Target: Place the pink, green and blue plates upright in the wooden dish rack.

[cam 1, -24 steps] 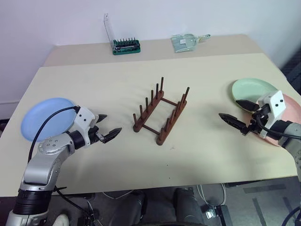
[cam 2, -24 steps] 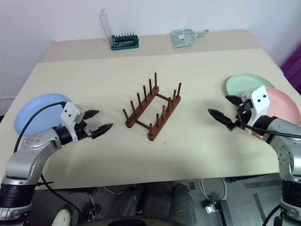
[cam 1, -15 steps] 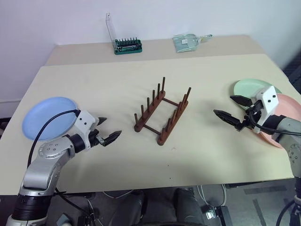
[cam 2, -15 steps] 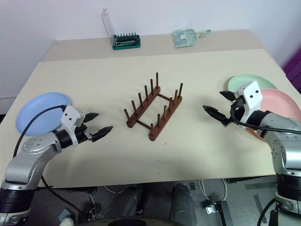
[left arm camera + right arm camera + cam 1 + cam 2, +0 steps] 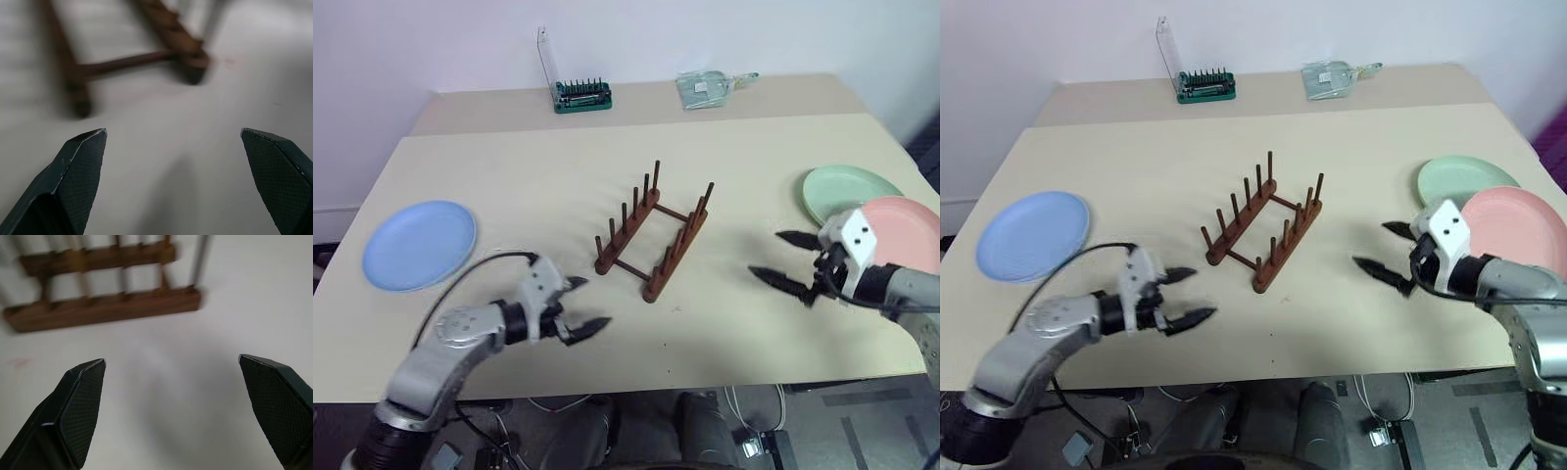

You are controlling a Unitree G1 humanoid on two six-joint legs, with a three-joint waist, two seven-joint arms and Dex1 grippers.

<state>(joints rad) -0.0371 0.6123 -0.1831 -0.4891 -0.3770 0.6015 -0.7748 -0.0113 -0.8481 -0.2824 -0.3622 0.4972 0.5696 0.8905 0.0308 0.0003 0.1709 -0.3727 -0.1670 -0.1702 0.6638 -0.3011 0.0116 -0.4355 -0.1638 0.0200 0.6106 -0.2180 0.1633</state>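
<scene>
- We are at the very start: no plate is in the rack [image 5: 653, 233] yet, and all three lie flat on the desk [image 5: 558, 166].
- Our left gripper [image 5: 580, 305] hangs empty with its fingers spread wide, just in front of the rack's near left end.
- Our right gripper [image 5: 783, 260] is likewise wide open and holds nothing; it points toward the rack from the right, just beside the pink plate [image 5: 906, 228].
- The rack stands mid-desk, set at a slant: dark brown wood, two base rails each with a row of thin round pegs, joined by crossbars. Every slot is free.
- The blue plate [image 5: 419, 244] lies near the desk's left edge, well apart from the left gripper.
- The green plate [image 5: 847, 188] lies at the right, its near rim tucked under the pink one.
- The plates look round, shallow, smooth and matte, probably plastic, with low rims.
- We judge the next move to be taking hold of the rack's near end with the left gripper. The pink plate is nearest the right gripper and sits on top, so it looks the sensible first plate to pick after that.
- Picking it calls for getting a finger under a thin rim that lies flush on the smooth desk, then tipping the plate on edge between two pegs.
</scene>
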